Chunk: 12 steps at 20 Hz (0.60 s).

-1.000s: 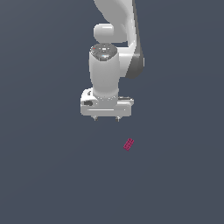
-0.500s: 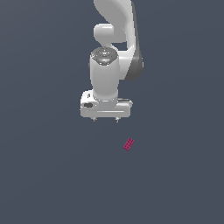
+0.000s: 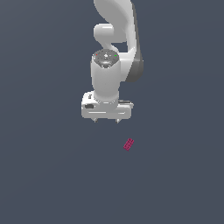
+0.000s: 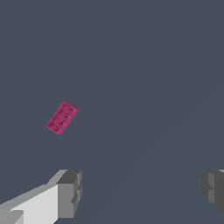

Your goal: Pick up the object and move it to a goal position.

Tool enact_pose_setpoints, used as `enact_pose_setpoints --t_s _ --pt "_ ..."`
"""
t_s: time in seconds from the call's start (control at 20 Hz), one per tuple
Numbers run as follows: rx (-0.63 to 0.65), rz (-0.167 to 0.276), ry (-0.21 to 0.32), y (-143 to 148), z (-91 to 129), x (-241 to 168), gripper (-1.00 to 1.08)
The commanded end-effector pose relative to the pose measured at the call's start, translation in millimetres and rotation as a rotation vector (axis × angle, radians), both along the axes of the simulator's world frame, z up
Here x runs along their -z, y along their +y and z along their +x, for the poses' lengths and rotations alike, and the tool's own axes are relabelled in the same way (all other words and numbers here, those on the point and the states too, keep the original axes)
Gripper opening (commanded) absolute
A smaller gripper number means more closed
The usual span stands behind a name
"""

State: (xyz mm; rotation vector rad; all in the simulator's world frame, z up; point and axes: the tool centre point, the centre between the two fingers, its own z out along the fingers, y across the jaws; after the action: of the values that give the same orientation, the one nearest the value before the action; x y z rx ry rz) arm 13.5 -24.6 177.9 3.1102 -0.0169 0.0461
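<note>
The object (image 3: 128, 144) is a tiny magenta-red flat block with a studded top, lying on the grey floor. In the wrist view the object (image 4: 62, 117) lies ahead of the fingers, off to one side. My white gripper (image 3: 106, 120) hangs above the floor, up and to the exterior view's left of the block, clearly apart from it. Its two fingertips (image 4: 70, 192) stand wide apart with nothing between them, so the gripper (image 4: 142, 190) is open.
A plain dark grey floor (image 3: 48, 175) fills both views. The white arm (image 3: 114, 39) rises from the gripper toward the top of the exterior view.
The gripper has shifted slightly toward the exterior view's right, closer to the block. The block has not moved.
</note>
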Motion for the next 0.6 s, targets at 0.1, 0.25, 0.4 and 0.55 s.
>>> enact_pose_setpoints --t_s 0.1,0.25,0.4,0.55 --pt "0.043 0.005 0.001 8.1 4.5 7.8 1.00" --pt "0.086 0.009 0.002 15.8 8.7 15.4 1.00" --pt "0.139 0.014 0.003 25.4 13.7 24.9 1.00" --pt "0.202 0.019 0.005 37.0 19.1 36.4 1.00"
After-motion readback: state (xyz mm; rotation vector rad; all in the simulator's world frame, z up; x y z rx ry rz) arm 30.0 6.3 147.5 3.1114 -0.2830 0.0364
